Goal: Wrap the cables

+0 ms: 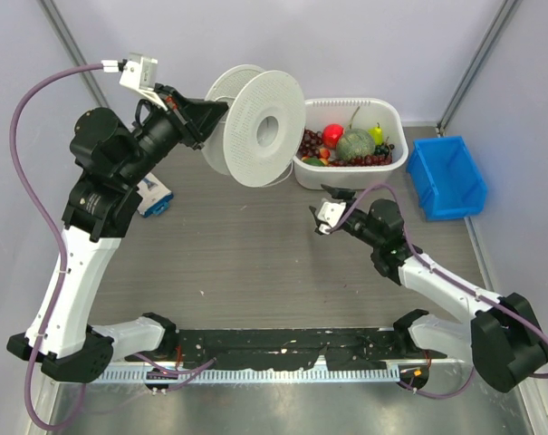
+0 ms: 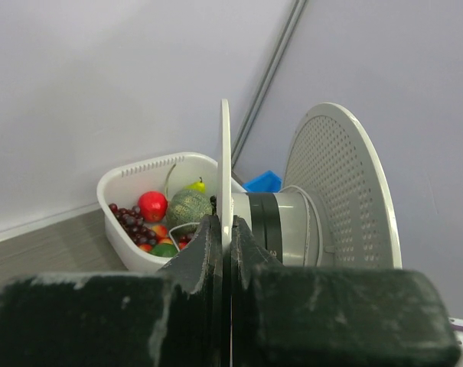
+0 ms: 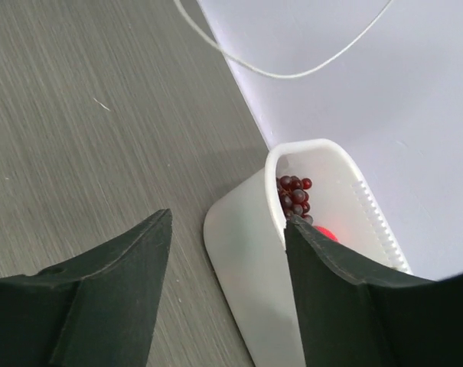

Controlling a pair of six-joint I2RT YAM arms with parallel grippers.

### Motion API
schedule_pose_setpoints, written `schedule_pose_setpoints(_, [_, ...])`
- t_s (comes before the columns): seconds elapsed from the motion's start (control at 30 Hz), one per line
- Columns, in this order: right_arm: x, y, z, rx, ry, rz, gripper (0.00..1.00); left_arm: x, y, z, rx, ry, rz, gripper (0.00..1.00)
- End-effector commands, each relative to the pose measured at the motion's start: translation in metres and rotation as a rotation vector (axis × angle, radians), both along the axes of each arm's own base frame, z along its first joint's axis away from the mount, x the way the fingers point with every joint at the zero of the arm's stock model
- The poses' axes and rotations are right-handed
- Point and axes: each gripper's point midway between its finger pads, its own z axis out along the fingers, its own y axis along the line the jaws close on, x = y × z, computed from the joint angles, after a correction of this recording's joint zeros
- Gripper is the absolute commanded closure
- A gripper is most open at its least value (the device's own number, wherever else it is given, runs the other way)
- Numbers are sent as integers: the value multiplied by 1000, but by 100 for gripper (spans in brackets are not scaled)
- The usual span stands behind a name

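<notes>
We hold the spool [image 1: 264, 127] raised, our left gripper [image 2: 223, 229] clamped on one flange's rim. Our right gripper [image 3: 227, 222] is wide open and empty, just beside the basket [image 3: 242, 252]. The cord [image 3: 277, 76] sags in a loop ahead of the right gripper's fingers, well apart from them and running crosswise, so we judge the right arm nearer.

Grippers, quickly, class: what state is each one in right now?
Left gripper: shut on one flange of the spool.
Right gripper: open, holding nothing.
</notes>
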Motion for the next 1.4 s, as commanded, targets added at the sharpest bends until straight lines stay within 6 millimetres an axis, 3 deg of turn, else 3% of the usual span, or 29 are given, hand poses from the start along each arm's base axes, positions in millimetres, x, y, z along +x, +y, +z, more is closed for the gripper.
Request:
schedule_pose_setpoints(0.0, [-20,21,41,49,-109,111,37,-24,11,56,-122,-134,-7,100])
schedule_pose_setpoints(0.1, [-49,33,18,-95,-118,185,38,-18,13,52,-124,-119,22,100])
schedule_pose_setpoints(0.13, [-67,44,18,-115,-144,231,38,-17,14,51,-126,-114,27,100])
schedule_pose_setpoints(0.27, [-90,60,16,-259,-255,236,36,-15,15,46,-130,-99,37,100])
schedule_pose_setpoints(0.7, [-60,89,37,-387,-545,85,31,-17,15,38,-130,-82,32,100])
schedule_pose_setpoints(0.9, [-60,105,46,-380,-586,63,30,-15,14,32,-126,-75,33,100])
schedule_pose_setpoints(1.1, [-49,117,34,-411,-584,51,28,-14,12,28,-129,-70,25,100])
schedule_pose_setpoints(1.23, [-45,127,11,-466,-581,79,28,-15,11,28,-130,-68,17,100])
schedule_pose_setpoints(1.37, [-38,138,7,-462,-582,79,28,-17,11,28,-132,-70,13,100])
